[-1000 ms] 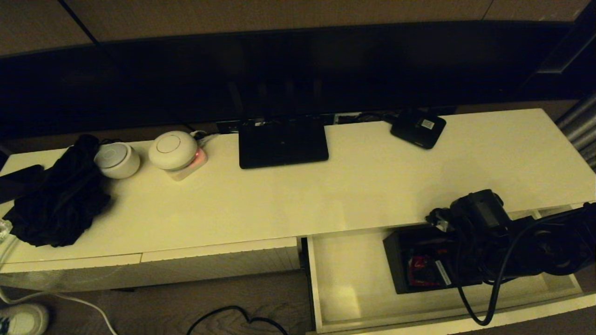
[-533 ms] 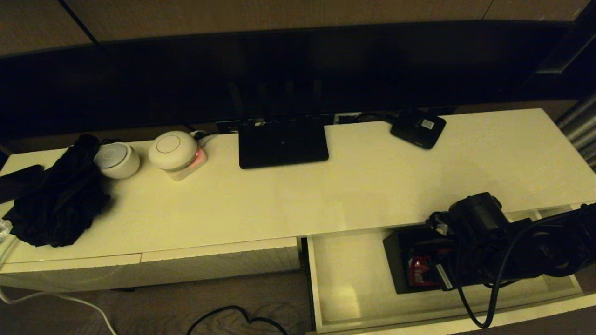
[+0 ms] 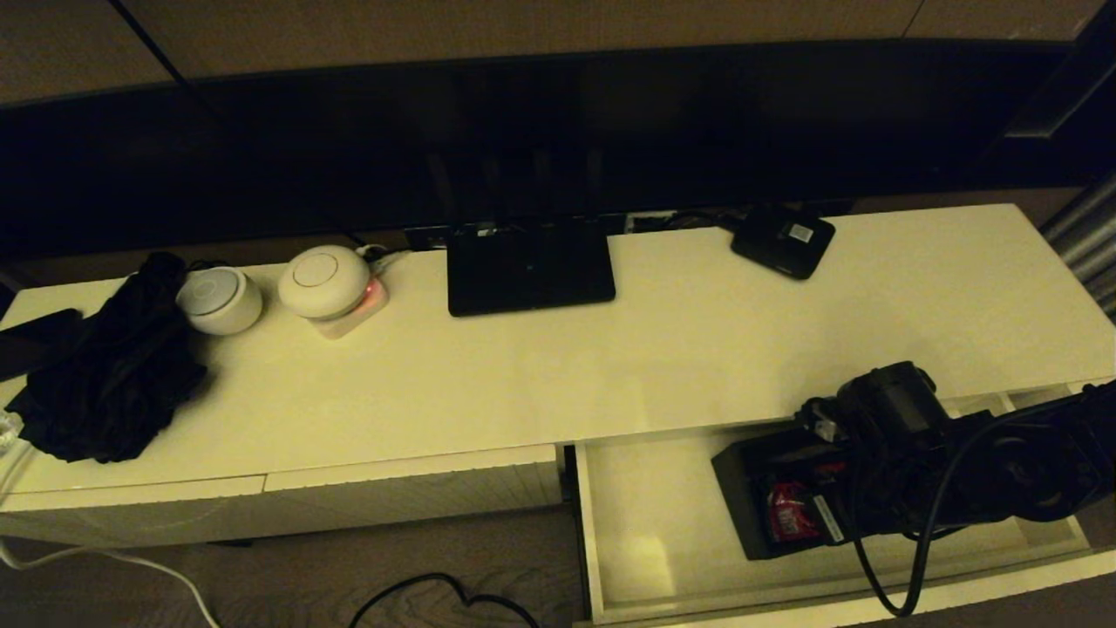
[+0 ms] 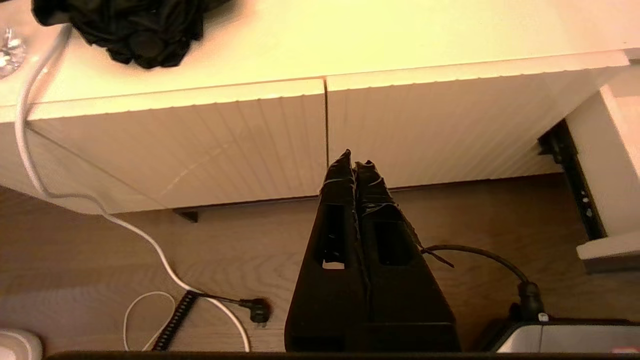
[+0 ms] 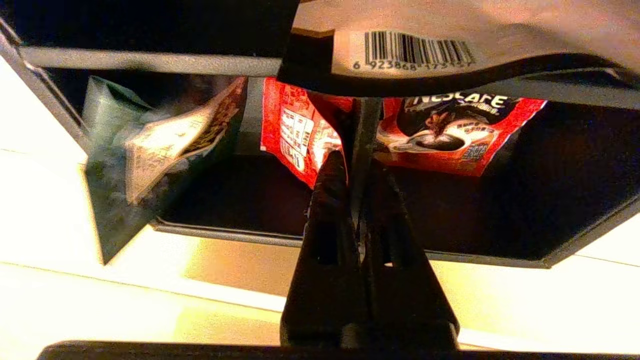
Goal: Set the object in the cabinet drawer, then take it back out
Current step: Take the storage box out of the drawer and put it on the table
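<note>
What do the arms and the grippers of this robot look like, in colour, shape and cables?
Both grippers are matte black. The left gripper has two long flat fingers that taper to narrow tips, each with a rectangular slot in its side. The right gripper has fingers of the same tapered, slotted shape. In the head view, the bulky black right arm carries a rounded housing and a loose black cable that hangs in a loop.

Right arm reaching in low from the right, wrist [image 3: 898, 401] bent down over the open cabinet drawer [image 3: 645, 558]. Right pincer [image 5: 356, 165] closed on an inner divider of the black box [image 3: 741, 488], one finger [image 5: 327, 200] on each side of the thin wall. Left pincer [image 4: 355, 165] parked, fingers pressed together, tips pointing at the closed drawer fronts [image 4: 320, 135], clear of them.
</note>
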{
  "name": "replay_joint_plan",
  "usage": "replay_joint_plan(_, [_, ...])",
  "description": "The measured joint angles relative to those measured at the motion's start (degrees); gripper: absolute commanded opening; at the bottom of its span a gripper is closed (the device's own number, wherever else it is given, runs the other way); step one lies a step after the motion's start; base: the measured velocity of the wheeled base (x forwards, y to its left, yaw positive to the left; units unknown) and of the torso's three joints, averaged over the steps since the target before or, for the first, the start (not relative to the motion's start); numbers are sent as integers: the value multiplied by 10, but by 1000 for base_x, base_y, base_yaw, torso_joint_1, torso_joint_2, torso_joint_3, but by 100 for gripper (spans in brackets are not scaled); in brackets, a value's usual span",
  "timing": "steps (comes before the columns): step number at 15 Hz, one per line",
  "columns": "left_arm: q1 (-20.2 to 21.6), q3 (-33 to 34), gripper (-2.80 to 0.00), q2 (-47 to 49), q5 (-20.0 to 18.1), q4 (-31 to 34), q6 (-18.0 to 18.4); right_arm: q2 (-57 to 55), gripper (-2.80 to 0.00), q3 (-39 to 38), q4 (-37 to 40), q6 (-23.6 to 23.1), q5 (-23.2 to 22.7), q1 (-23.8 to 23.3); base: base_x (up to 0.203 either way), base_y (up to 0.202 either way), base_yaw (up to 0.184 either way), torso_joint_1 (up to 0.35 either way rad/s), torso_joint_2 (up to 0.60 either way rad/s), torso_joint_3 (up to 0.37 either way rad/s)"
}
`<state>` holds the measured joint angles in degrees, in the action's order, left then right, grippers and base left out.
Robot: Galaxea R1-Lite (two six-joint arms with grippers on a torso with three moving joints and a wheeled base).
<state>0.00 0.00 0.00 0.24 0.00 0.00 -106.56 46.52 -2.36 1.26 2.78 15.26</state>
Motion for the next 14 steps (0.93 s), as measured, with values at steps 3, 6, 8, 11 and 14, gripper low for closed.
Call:
replay_joint_plan(3, [0,0,-280,0,0,0,0,3,-280,1,0,-1,0,0,0,0,0,0,0,0])
replay_joint_plan(6, [0,0,-280,0,0,0,0,14,-280,-1,-2,-3,0,0,0,0,0,0,0,0])
replay_joint_plan(8, [0,0,-280,0,0,0,0,22,-280,-5,-1,-3,0,0,0,0,0,0,0,0])
replay_joint_plan(11, [0,0,-280,0,0,0,0,35,-280,-8,4,-4,1,1,0,0,0,0,0,0])
replay_joint_plan(14, [0,0,-280,0,0,0,0,47,-280,-12,6,-4,2,2,0,0,0,0,0,0])
